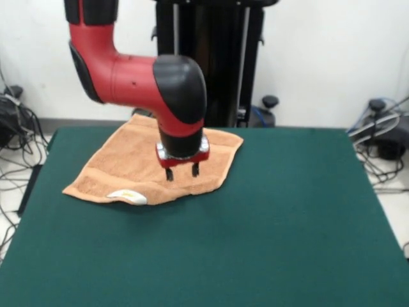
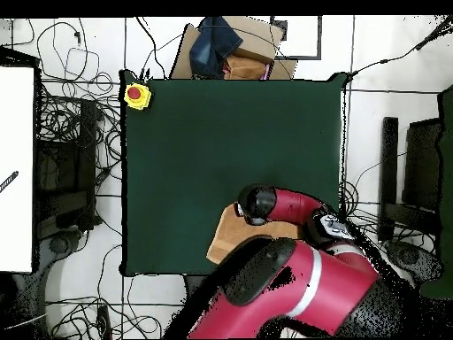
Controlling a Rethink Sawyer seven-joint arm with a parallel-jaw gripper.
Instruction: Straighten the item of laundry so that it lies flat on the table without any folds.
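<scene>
The peach-orange towel (image 1: 137,163) lies on the far left part of the green table (image 1: 275,217), near the pedestal. It is mostly spread out, and its near edge is turned over, showing a white label (image 1: 128,196). My gripper (image 1: 182,171) points straight down over the towel's near right part, fingers apart and holding nothing; the tips are at or just above the cloth. In the overhead view the arm covers most of the towel (image 2: 228,241), and the gripper is hidden under the wrist (image 2: 257,204). The table (image 2: 221,150) shows there too.
A yellow box with a red button (image 2: 136,95) sits at one table corner. A cardboard box with dark cloth (image 2: 232,49) stands past the table edge. Cables lie on the floor around the table. The black pedestal (image 1: 211,64) stands behind the towel.
</scene>
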